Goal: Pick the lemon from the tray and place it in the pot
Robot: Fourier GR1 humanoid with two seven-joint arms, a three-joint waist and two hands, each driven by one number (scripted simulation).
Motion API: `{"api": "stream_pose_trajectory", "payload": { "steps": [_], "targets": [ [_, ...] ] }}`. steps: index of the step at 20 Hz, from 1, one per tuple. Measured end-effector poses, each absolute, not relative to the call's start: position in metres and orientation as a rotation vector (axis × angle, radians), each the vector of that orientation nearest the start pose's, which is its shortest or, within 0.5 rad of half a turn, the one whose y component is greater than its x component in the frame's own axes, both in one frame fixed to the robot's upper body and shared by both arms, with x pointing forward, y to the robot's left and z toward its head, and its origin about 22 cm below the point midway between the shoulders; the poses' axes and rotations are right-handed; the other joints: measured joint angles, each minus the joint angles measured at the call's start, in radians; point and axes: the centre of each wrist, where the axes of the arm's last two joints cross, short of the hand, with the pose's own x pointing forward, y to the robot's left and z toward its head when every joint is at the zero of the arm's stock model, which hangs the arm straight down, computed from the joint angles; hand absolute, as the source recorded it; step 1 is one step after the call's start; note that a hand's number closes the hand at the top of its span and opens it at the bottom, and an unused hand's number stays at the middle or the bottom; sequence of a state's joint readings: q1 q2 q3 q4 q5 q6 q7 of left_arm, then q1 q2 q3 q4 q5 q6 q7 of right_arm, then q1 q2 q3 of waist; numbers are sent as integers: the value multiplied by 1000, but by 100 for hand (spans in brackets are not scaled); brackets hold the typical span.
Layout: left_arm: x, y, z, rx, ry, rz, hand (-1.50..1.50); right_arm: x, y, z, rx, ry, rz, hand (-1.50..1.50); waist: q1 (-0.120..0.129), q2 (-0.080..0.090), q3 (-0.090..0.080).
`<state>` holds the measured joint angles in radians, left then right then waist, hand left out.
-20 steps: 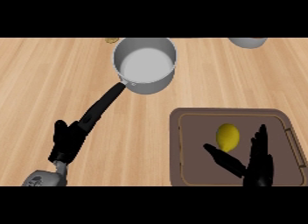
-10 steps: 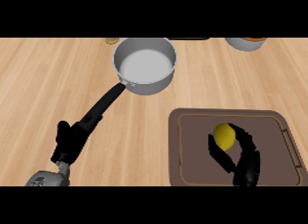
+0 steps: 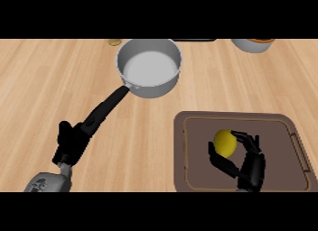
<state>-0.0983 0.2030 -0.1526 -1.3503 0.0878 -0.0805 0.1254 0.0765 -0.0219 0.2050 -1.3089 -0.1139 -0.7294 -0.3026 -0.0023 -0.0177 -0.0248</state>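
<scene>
We saw the right robot hand point(image 3: 250, 168) clamped round the yellow oval lemon point(image 3: 223, 141). Its fingers point(image 3: 250, 140) bent over the fruit's right side and its thumb point(image 3: 218, 160) hooked against the near left side, so the lemon sat pinched between them. The lemon was within the dark brown rectangular tray point(image 3: 282, 131), which spread under and around that robot hand on the light wooden counter point(image 3: 41, 81); we could not tell whether the fruit rested on the tray's floor. Well apart from that robot hand, ahead and to its left, stood the round grey metal pot point(image 3: 148, 67). Its long black handle point(image 3: 107, 106) ran down towards the left robot hand point(image 3: 69, 145). That robot hand had its fingers straight and pointing up, just beside the handle's end; we could not tell whether it touched. Far ahead of the right robot hand, at the counter's far edge, stood a small grey bowl point(image 3: 250, 45).
</scene>
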Motion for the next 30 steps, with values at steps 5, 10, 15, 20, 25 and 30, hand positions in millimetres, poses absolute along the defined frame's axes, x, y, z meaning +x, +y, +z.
{"api": "stream_pose_trajectory", "payload": {
  "steps": [5,10,15,20,25,30],
  "targets": [
    [263,237,-23,-69,-1283,-295,0,215,-216,-76,-312,-1571,-53,150,21,8,8],
    [265,234,-21,-71,-1279,-298,0,237,-238,-78,-199,-1670,163,150,17,11,14],
    [258,243,-17,-68,-1278,-290,0,251,-236,-74,-212,-1729,273,150,9,13,18],
    [257,245,-20,-58,-1272,-281,0,253,-225,-42,-295,-1757,382,150,2,14,22],
    [253,243,-21,-55,-1275,-272,0,260,-211,0,-403,-1805,463,150,0,15,23],
    [256,245,-20,-51,-1277,-273,0,267,-189,44,-497,-1822,536,150,0,15,24]
  ]
}}
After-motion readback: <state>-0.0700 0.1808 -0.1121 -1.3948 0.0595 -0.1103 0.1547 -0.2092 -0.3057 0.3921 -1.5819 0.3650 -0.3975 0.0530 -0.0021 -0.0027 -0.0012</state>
